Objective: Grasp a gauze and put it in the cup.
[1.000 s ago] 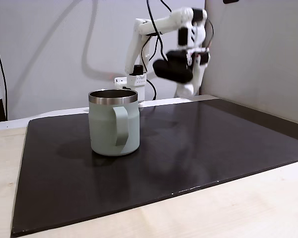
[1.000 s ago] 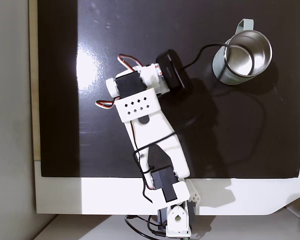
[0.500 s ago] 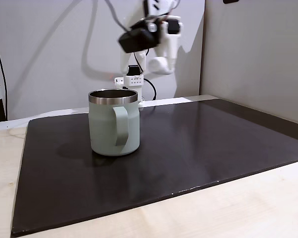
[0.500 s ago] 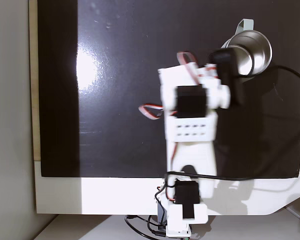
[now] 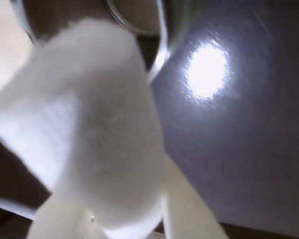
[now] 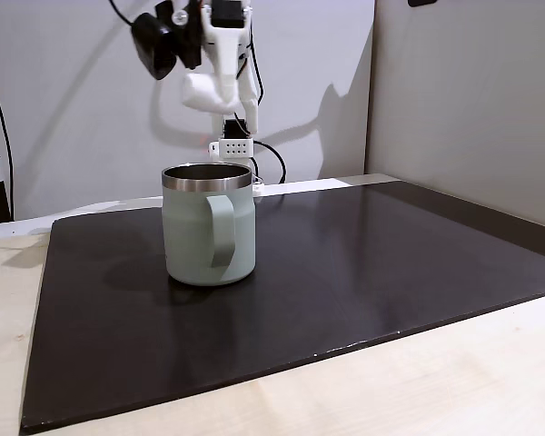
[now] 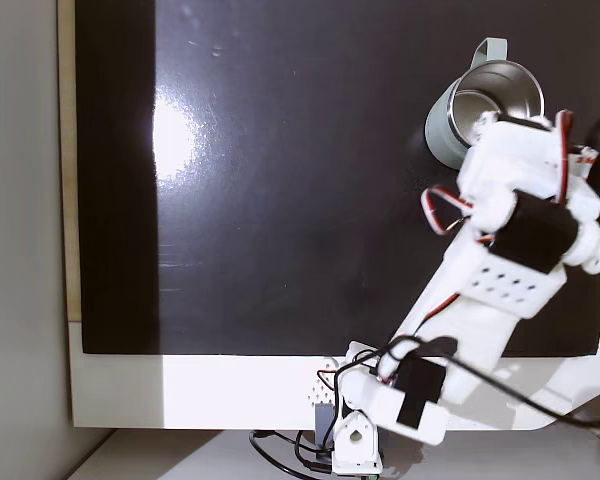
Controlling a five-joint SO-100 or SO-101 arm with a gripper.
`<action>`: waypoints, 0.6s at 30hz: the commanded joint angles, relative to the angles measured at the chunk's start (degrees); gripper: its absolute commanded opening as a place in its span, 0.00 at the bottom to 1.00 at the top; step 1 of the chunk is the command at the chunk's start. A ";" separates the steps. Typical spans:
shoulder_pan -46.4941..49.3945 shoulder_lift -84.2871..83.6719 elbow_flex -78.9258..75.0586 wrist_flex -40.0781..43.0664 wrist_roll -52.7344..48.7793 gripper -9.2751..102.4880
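The gauze [image 5: 94, 124] is a soft white roll, blurred and very close in the wrist view. It sits between the white fingers [image 5: 189, 214] of my gripper [image 5: 109, 189], which is shut on it. Just beyond the gauze curves the steel rim of the cup [image 5: 160, 47]. In a fixed view from the side, the pale green cup [image 6: 209, 236] stands upright on the black mat, handle toward the camera. My gripper [image 6: 204, 91] hangs high above and slightly behind it. In a fixed view from above, the arm [image 7: 520, 230] covers part of the cup [image 7: 438, 125].
A black mat [image 6: 391, 263] covers most of the table, with pale wood along its front and left edges. The arm's base [image 7: 355, 440] stands on a white plate at the mat's edge. Cables trail from the arm. Walls stand close behind and to the right in the side view.
The arm has swung across the mat while raised, leftward in the side view and rightward in the top view. It now hangs over the cup.
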 commanded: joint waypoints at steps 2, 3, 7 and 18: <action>0.79 -4.92 -8.70 -0.88 0.35 0.08; 0.79 -6.42 -10.20 -0.88 0.35 0.08; 0.79 -13.45 -19.16 0.88 1.23 0.08; 0.70 -24.08 -34.19 5.71 1.05 0.08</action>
